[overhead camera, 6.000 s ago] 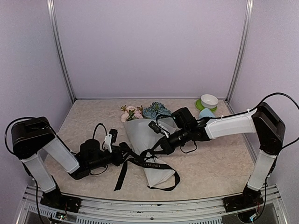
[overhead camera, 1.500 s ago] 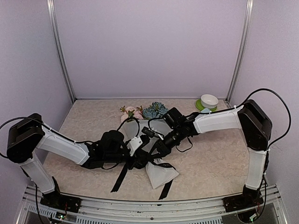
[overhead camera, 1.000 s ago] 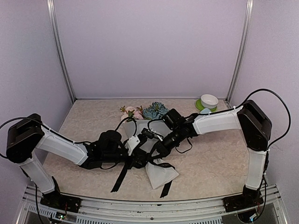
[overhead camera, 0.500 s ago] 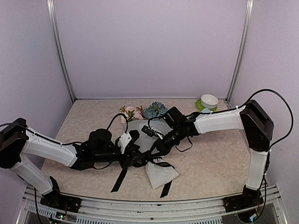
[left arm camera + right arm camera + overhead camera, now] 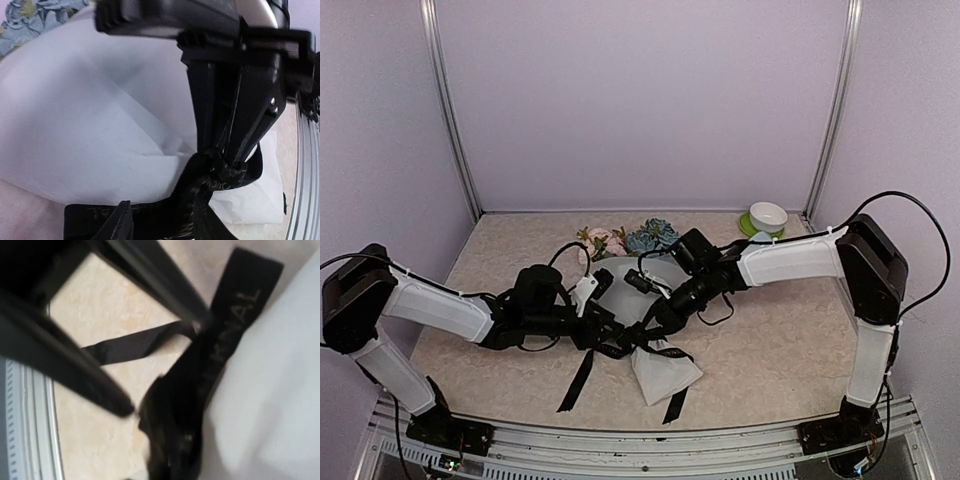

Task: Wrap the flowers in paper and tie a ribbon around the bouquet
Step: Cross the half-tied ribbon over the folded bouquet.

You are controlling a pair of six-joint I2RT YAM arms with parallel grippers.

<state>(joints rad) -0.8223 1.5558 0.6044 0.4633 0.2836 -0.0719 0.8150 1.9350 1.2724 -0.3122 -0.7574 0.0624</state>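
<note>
The bouquet lies on the table, with the pink roses [image 5: 602,241] and the blue hydrangea [image 5: 655,237] at its far end. Its frosted white paper [image 5: 665,372] tapers toward me. The black lettered ribbon [image 5: 582,380] crosses the cone's middle, and both tails trail toward the near edge. My left gripper [image 5: 612,335] comes in from the left. In the left wrist view its fingertips [image 5: 124,215] stand apart, open, with a ribbon band [image 5: 162,200] lying between them. From the right, my right gripper [image 5: 224,162] is starting to open at the bunched ribbon knot against the paper [image 5: 90,115].
A white bowl on a green plate [image 5: 767,216] and a pale blue cup [image 5: 760,240] stand at the back right. The metal frame rail [image 5: 640,440] runs along the near edge. Purple walls close in the back and both sides.
My left gripper has opened and let go of the ribbon, and its arm has drawn back a little to the left. The right gripper stays at the knot. The bouquet has not moved.
</note>
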